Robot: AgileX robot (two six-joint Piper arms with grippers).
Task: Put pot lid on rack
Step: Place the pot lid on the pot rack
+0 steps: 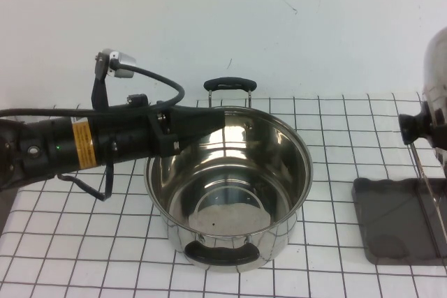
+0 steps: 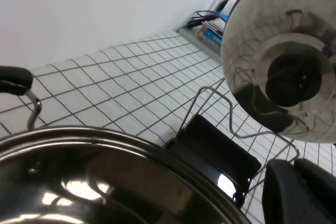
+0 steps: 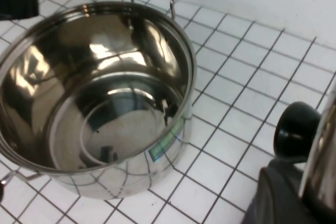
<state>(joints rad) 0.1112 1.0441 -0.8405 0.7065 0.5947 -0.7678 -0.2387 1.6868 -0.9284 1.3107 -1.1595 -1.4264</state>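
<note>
Pot lid [image 1: 437, 82]: held on edge at the far right of the high view, above the rack, black knob [image 1: 411, 128] facing toward the pot; dome mostly out of that view. In the left wrist view the whole knob side shows, lid disc near vertical.
Rack [image 1: 391, 221]: dark grey tray on the table at the right, well apart from the pot; thin wire bars [image 1: 426, 172] rising from it directly under the lid.
Pot [image 1: 230, 186]: open and empty, centre of the table, one black handle near, one far.
Left gripper [image 1: 209, 120]: in the air above the pot, arm reaching in from the left; fingers fully closed, clear of the rim, not steadying the pot.
Right gripper: out of sight in every view; right wrist view shows mostly the open pot, with the knob and a sliver of lid edge close by. Fingers narrowly parted, presumably gripping the lid's rim; not confirmed.
Key relation: lid plane upright, roughly parallel to the bars, rack straight below. Right arm the nearer one by far.
Next move, judged: straight lowering so the lid edge drops between bars.
Risk: edge catching on top of a wire.
</note>
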